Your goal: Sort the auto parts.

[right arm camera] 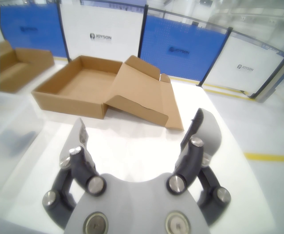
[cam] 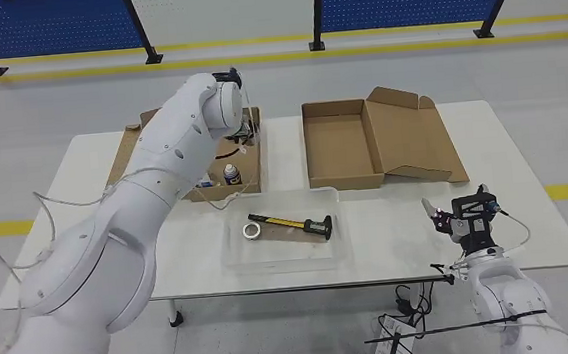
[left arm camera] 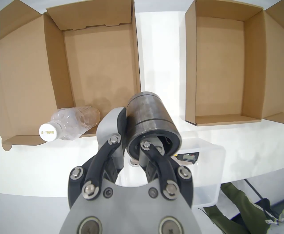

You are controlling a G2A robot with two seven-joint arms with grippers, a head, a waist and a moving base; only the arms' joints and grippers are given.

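Left gripper [left arm camera: 131, 129] is clamping a steel linear bearing [left arm camera: 149, 113], one finger hiding inside its bore; right gripper [right arm camera: 140, 119] is holding its fingers wide.

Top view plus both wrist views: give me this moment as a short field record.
left gripper: shut on metal cylinder, above left box
left box: plastic bottle standing inside
right box: open, lid folded out
right gripper: open, above table, holding nothing
clear tray: digital caliper and silver ring inside
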